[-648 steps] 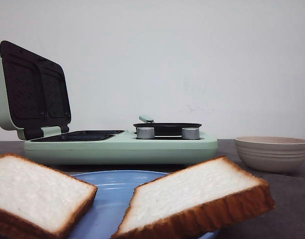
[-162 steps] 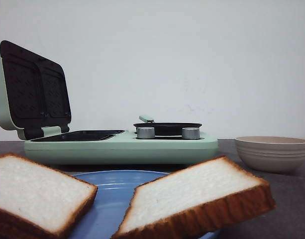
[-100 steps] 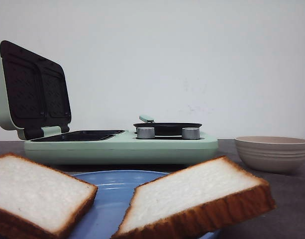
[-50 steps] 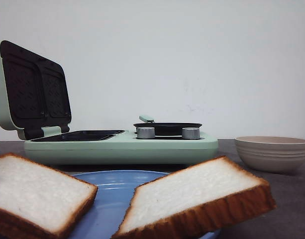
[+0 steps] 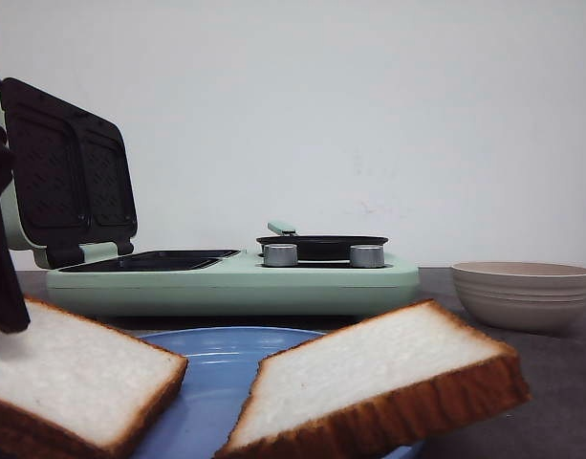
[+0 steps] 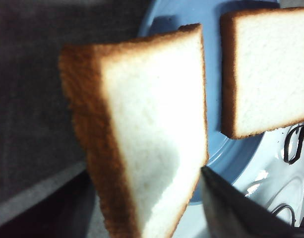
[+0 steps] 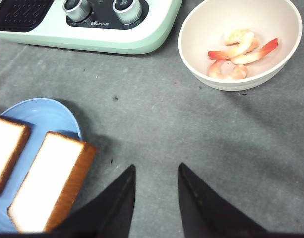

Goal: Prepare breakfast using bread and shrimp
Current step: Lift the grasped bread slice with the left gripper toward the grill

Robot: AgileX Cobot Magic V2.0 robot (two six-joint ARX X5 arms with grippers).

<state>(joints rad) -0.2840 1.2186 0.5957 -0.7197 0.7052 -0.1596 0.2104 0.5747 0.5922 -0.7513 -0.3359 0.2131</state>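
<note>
The left gripper (image 6: 144, 198) is open. In its wrist view the two dark fingers stand on both sides of one corner of the left bread slice (image 5: 73, 378). I cannot tell if they already touch the crust. This slice lies at 9 o'clock on the blue plate (image 5: 211, 368) and hangs out over the rim there.

I see several risks. The crumb looks soft, so a strong squeeze may crush the slice. A hold on only one corner may let it bend or tear when it is lifted. If one finger meets it first, the slice may slide across the smooth plate, or the plate itself may move.

The open lid (image 5: 68, 172) of the green sandwich maker (image 5: 235, 282) stands at about 11 o'clock from the plate, very near this arm. In my judgement, a careless path to the dark grill tray (image 5: 149, 260) could knock the lid.

The right bread slice (image 5: 379, 378) lies at 3 o'clock on the plate, apart from the first, and also hangs over the rim, so a push on the plate could tip it off.

The right gripper (image 7: 156, 171) is open and empty over the grey table (image 7: 216, 139). The shrimp (image 7: 238, 52) lie in the beige bowl (image 7: 201, 29), at about 2 o'clock from the plate.
</note>
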